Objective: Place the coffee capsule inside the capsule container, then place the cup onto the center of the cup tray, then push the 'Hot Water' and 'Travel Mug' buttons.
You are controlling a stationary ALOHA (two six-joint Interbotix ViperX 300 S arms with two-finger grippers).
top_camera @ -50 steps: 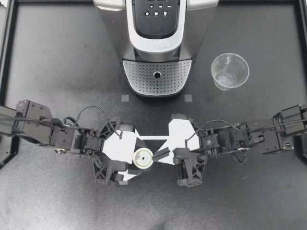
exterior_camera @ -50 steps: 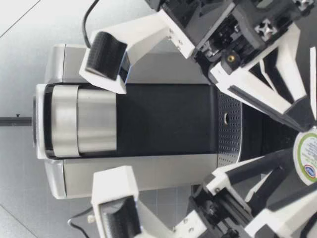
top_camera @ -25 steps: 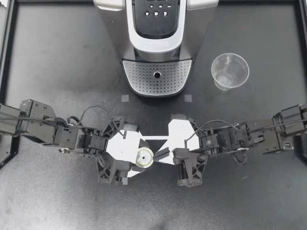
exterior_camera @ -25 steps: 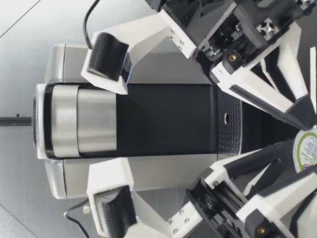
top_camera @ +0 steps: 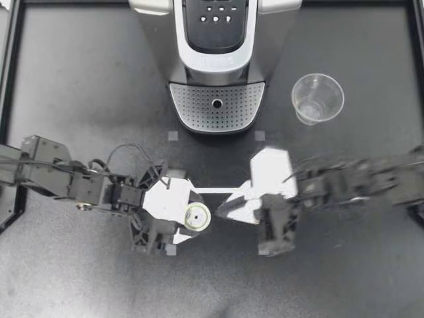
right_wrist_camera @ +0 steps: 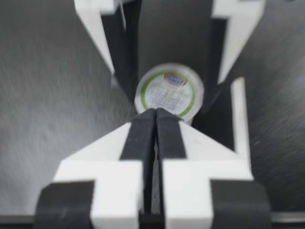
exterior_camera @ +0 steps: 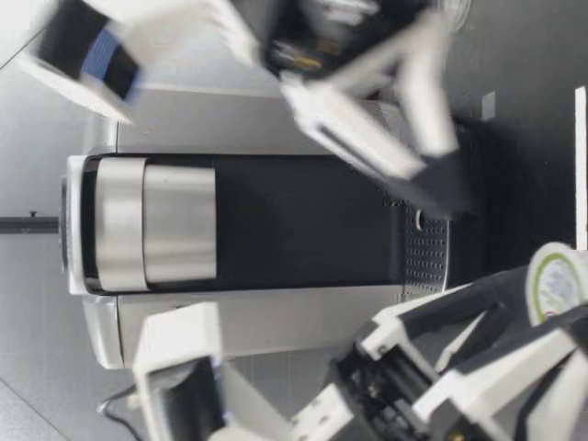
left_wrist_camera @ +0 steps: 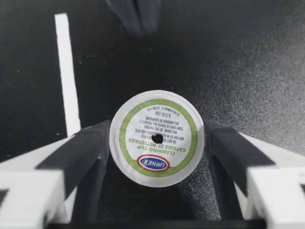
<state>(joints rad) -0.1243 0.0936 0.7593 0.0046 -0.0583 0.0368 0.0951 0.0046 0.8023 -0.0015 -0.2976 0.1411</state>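
Note:
The coffee capsule [top_camera: 197, 216], a small cup with a white, green-ringed lid facing up, sits between the fingers of my left gripper [top_camera: 196, 215]. Both dark fingers [left_wrist_camera: 88, 148] press its sides in the left wrist view, so that gripper is shut on the capsule [left_wrist_camera: 157, 137]. My right gripper [top_camera: 222, 207] is shut on nothing, a short way to the capsule's right and blurred. From the right wrist view the capsule [right_wrist_camera: 169, 93] lies just ahead of its closed fingertips [right_wrist_camera: 156, 114]. The clear plastic cup [top_camera: 317, 98] stands upright to the right of the coffee machine [top_camera: 217, 46].
The machine's perforated cup tray [top_camera: 217, 106] faces the grippers, with the buttons [top_camera: 216, 13] on its top panel. A white tape line [top_camera: 212, 191] and four small white squares [top_camera: 173, 136] mark the dark table. In the low view the machine [exterior_camera: 276, 230] rises behind both arms.
My left gripper has closed its fingers onto the capsule. My right gripper, earlier touching the capsule's edge, has drawn back to the right and is blurred with motion.

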